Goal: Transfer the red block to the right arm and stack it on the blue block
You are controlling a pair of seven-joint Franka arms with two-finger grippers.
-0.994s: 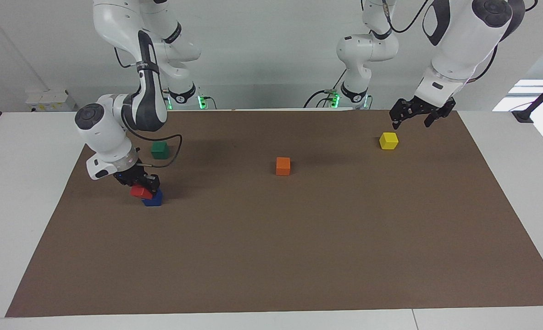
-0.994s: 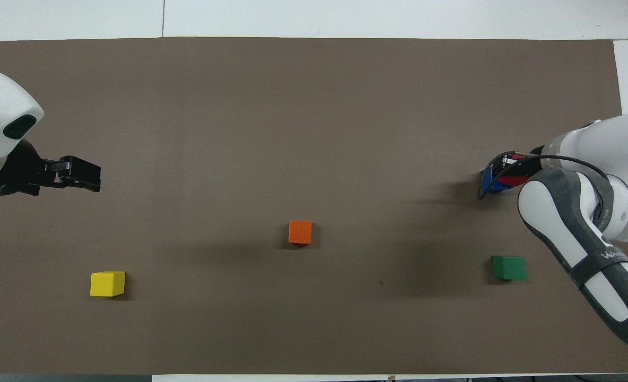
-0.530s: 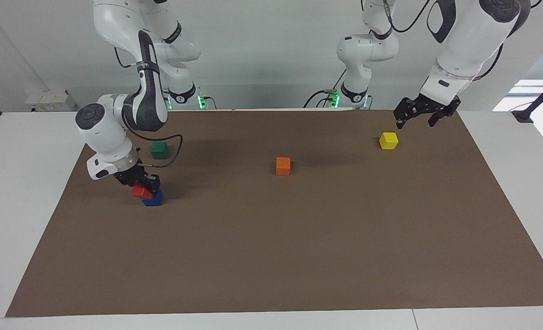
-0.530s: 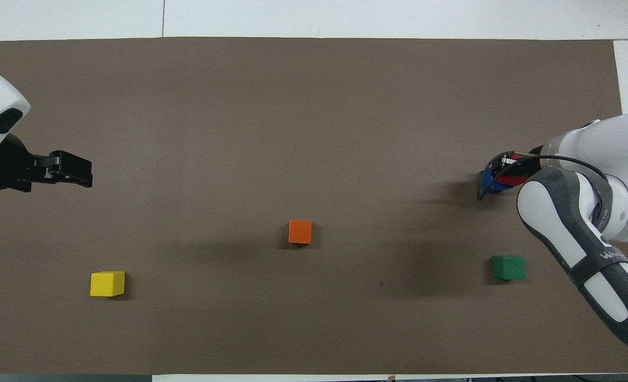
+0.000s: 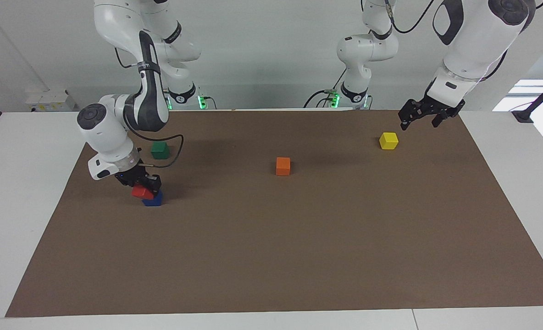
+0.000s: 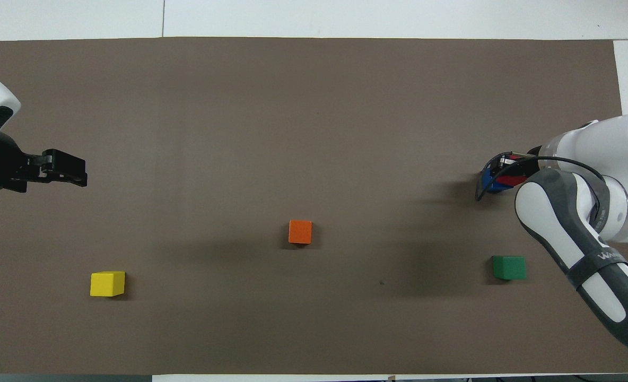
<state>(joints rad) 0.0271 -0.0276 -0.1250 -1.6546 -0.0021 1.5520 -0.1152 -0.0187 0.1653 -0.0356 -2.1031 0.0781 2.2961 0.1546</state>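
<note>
- The right gripper (image 5: 143,184), at the facing view's middle left, is clenching its fingers on the small matte red cube (image 5: 139,192), tilted atop the small matte blue cube (image 5: 154,199).
- The left gripper (image 5: 417,120), fingers spread and empty, is hanging at the upper right over the brown worktop (image 5: 299,238).

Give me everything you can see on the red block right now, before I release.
The red block is a small bright red cube with plain matte faces. The right gripper is shut on it from above. It sits tilted on top of the blue block, overhanging toward the right arm's end of the table, so not squarely stacked. In the overhead view the gripper and its cable hide most of it. The pair is farther from the robots than the green block.
</note>
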